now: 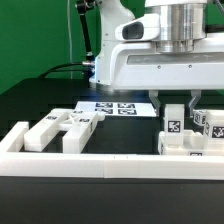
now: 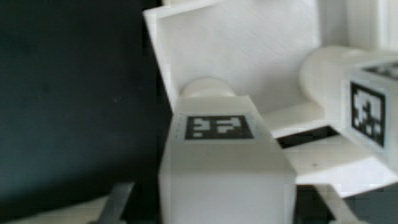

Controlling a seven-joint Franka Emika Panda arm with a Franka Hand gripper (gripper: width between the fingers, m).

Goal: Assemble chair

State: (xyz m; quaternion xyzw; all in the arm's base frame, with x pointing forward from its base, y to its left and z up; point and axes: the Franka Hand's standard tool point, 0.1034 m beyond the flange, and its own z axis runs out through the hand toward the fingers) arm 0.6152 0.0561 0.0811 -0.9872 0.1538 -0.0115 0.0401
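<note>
The gripper (image 1: 176, 114) is being pressed shut on an upright chair part (image 1: 172, 135), which is being clasped between the two fingers (image 1: 164, 108) at the exterior view's right, just behind the border rail (image 1: 100, 166). The part is being rested on the white chair base, not on the black table (image 1: 40, 100). In the wrist view the chair part (image 2: 221, 160) is being shown with its square tag toward the camera, a rounded tagged piece (image 2: 365, 100) just beside it and a flat white slab (image 2: 214, 40) behind. More tagged pieces (image 1: 210, 125) are being shown close at its side. Loose blocks (image 1: 50, 132) are being left lying at the exterior view's left, well apart from the claw. The marker board (image 1: 112, 107) is being shown flat behind them.
</note>
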